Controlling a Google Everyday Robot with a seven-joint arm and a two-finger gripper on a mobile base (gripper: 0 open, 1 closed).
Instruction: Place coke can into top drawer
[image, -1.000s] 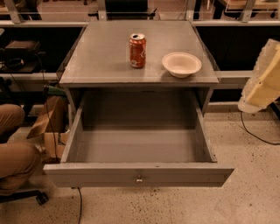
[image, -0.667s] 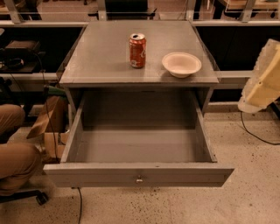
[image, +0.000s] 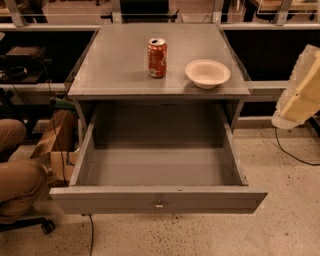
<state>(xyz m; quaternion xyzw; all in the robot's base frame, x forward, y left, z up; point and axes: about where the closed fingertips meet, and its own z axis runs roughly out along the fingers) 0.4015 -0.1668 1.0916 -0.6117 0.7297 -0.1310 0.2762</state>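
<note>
Warm dim light; top drawer (image: 150, 170) shadowed inside; pincer (image: 299, 92) bright, right edge.

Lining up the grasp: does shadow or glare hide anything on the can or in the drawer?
Camera view: warm, even light, no glare on the coke can; the top drawer has a lit floor, only its back wall shaded beneath the cabinet top; the gripper, at the right edge, shows bright cream.

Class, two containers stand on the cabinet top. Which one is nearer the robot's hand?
The cream-white bowl: it sits to the right of the red coke can, on the side of the hand, which is at the picture's right edge.
</note>
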